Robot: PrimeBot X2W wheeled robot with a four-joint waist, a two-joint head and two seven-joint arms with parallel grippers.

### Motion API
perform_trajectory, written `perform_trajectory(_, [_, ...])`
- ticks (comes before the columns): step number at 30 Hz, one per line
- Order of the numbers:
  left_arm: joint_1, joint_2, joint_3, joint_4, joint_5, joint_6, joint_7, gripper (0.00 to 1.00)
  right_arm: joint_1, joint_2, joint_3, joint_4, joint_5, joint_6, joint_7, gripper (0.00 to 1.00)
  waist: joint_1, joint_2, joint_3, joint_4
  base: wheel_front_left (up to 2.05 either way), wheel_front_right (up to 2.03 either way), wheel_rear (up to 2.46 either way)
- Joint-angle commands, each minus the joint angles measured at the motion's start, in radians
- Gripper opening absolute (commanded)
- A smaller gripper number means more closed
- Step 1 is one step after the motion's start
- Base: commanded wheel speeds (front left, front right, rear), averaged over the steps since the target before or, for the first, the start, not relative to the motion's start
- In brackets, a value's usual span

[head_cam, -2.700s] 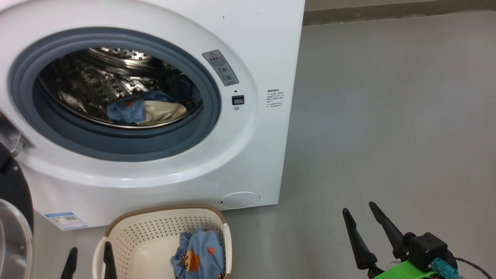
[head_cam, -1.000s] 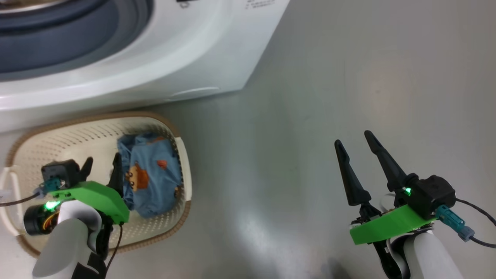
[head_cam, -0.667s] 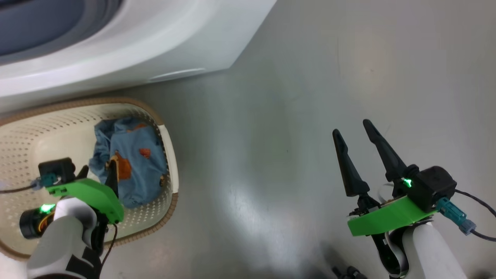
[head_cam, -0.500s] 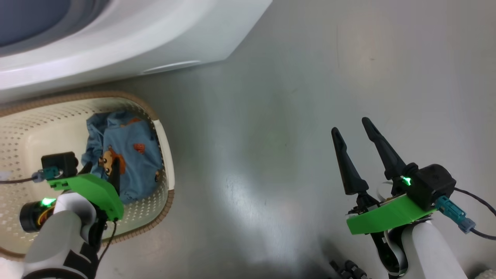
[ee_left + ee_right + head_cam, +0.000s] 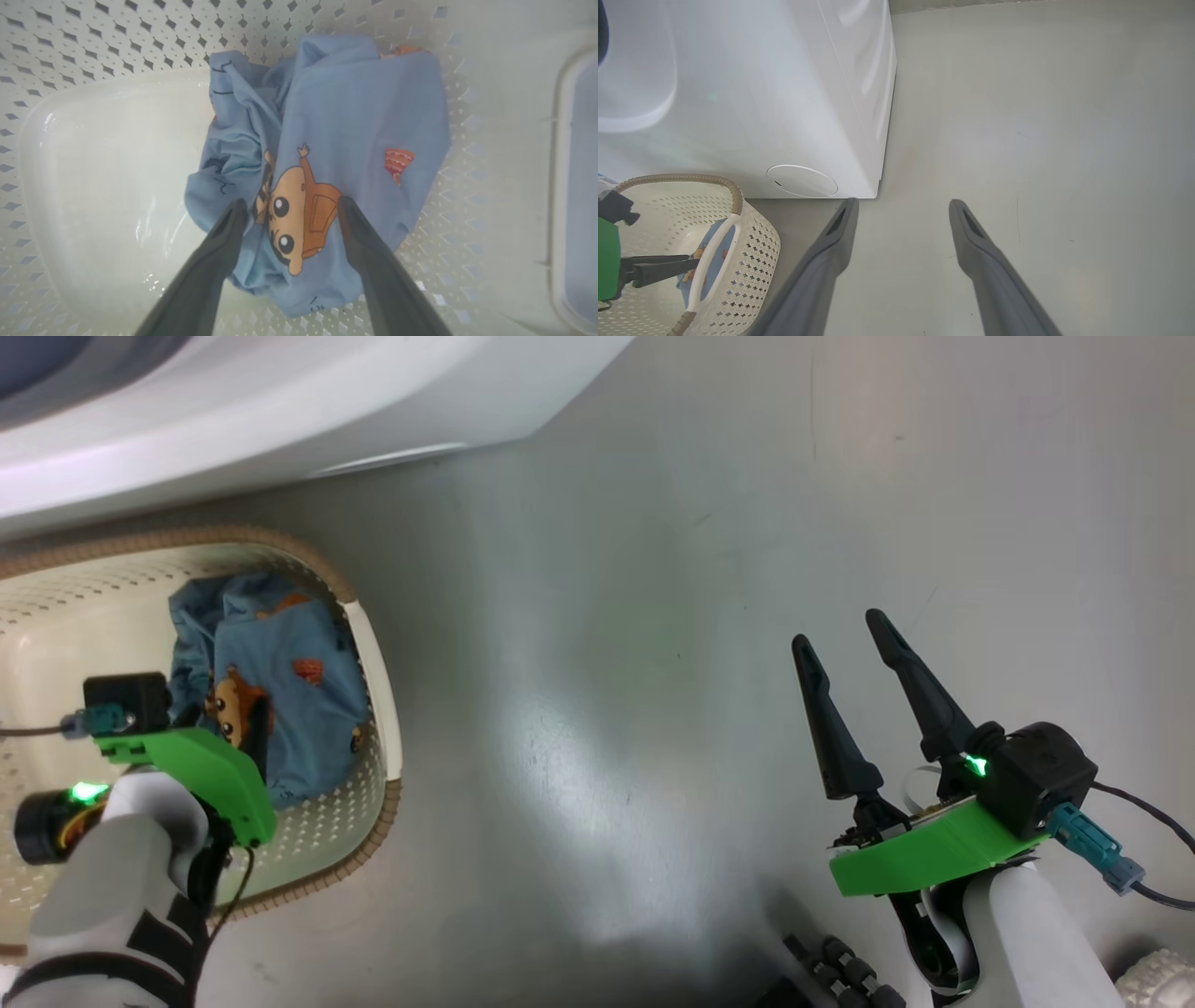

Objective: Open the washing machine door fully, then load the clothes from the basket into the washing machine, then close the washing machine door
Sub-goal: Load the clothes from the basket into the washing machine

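Observation:
The cream basket (image 5: 387, 709) sits on the floor at the foot of the white washing machine (image 5: 280, 401). Inside it, a blue garment with an orange-brown cartoon print (image 5: 336, 107) lies crumpled against the right wall. My left gripper (image 5: 290, 203) points down into the basket, open, its two fingers straddling the printed figure; whether they touch the cloth I cannot tell. From the head view the left gripper (image 5: 224, 719) is over the garment (image 5: 299, 709). My right gripper (image 5: 836, 627) hangs open and empty over bare floor, far right of the basket. The washing machine door is out of view.
Grey floor (image 5: 607, 663) stretches between the basket and my right arm. The machine's lower corner with its round white flap (image 5: 802, 181) stands just behind the basket (image 5: 752, 242). Dark parts of my own base (image 5: 840, 975) show at the bottom edge.
The head camera has tilted down, sliding machine and basket up and left in the picture. My left gripper has sunk deeper into the basket over the blue garment. The right gripper has also moved down and a little sideways.

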Motion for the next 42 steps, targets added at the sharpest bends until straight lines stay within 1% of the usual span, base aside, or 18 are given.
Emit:
perform_trajectory(1, [0.008,0.043,0.011,0.001,-0.009,-0.001,-0.001,1.0,0.012,0.002,0.021,-0.024,0.017,0.002,-0.005,1.0,0.0,0.0,0.013,-0.002,0.0,0.0,0.0])
perform_trajectory(7, [-0.036,0.065,-0.013,0.021,-0.027,-0.001,-0.001,1.0,0.008,0.002,0.024,-0.03,0.02,0.002,-0.005,1.0,0.0,0.0,0.048,-0.01,0.0,0.0,0.0])
perform_trajectory(13, [-0.076,0.058,-0.055,0.016,-0.056,-0.001,0.015,1.0,0.004,0.002,0.028,-0.035,0.026,0.002,-0.005,1.0,0.0,0.0,0.079,-0.012,0.0,0.0,0.0])
perform_trajectory(19, [-0.101,0.067,-0.089,0.001,-0.103,-0.001,0.035,1.0,-0.004,0.002,0.034,-0.035,0.029,0.002,-0.005,1.0,0.0,0.0,0.09,-0.015,0.0,0.0,0.0])
perform_trajectory(20, [-0.103,0.064,-0.092,0.0,-0.115,-0.001,0.041,0.56,-0.005,0.002,0.034,-0.034,0.029,0.002,-0.005,1.0,0.0,0.0,0.09,-0.016,0.0,0.0,0.0])
perform_trajectory(21, [-0.105,0.065,-0.099,-0.002,-0.123,-0.001,0.048,0.0,-0.006,0.002,0.034,-0.034,0.03,0.002,-0.005,1.0,0.0,0.0,0.09,-0.017,0.0,0.0,0.0])
perform_trajectory(28, [-0.096,0.069,-0.135,-0.018,-0.172,-0.001,0.042,0.0,-0.012,0.002,0.024,-0.028,0.031,0.002,-0.005,1.0,0.0,0.0,0.068,-0.01,0.0,0.0,0.0])
perform_trajectory(37, [-0.032,0.065,-0.171,-0.071,-0.248,-0.001,-0.082,0.0,-0.019,0.002,0.02,-0.018,0.014,0.002,-0.005,1.0,0.0,0.0,-0.014,0.037,0.0,0.0,0.0])
perform_trajectory(42, [0.017,0.066,-0.174,-0.109,-0.264,-0.001,-0.118,0.0,-0.015,0.002,0.021,-0.002,-0.001,0.002,-0.005,1.0,0.0,0.0,-0.077,0.073,0.0,0.0,0.0])
